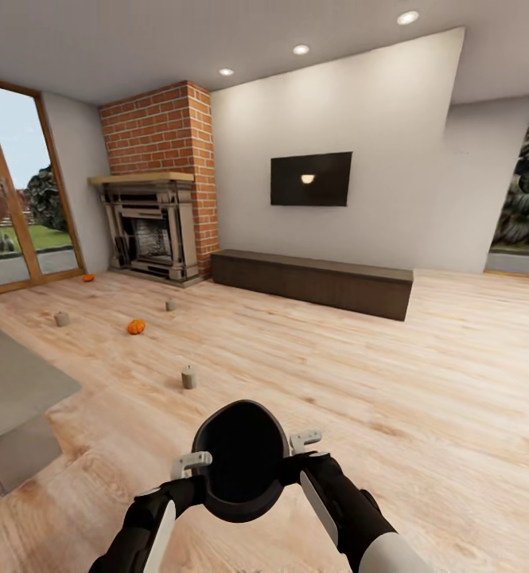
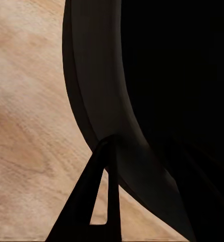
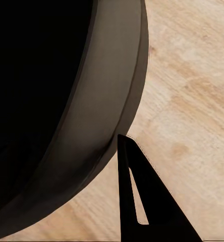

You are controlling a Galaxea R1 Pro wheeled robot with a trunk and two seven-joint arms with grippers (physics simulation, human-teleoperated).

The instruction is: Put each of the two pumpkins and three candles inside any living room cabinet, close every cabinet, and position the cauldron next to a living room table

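The cauldron (image 1: 243,461) is held above the floor between both grippers, left (image 1: 191,461) and right (image 1: 304,440), each clamped on its rim. Carry level; grey table (image 1: 9,390) lies left.

Part of each gripper is hidden behind the round black cauldron (image 1: 242,461). Its inside is too dark to be seen. The small orange pumpkin (image 1: 88,278) by the window is too small for its ribs to be told.

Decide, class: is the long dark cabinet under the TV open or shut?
Shut. In the head view the cabinet shows flat dark fronts, with nothing pulled out and no pale insides showing.
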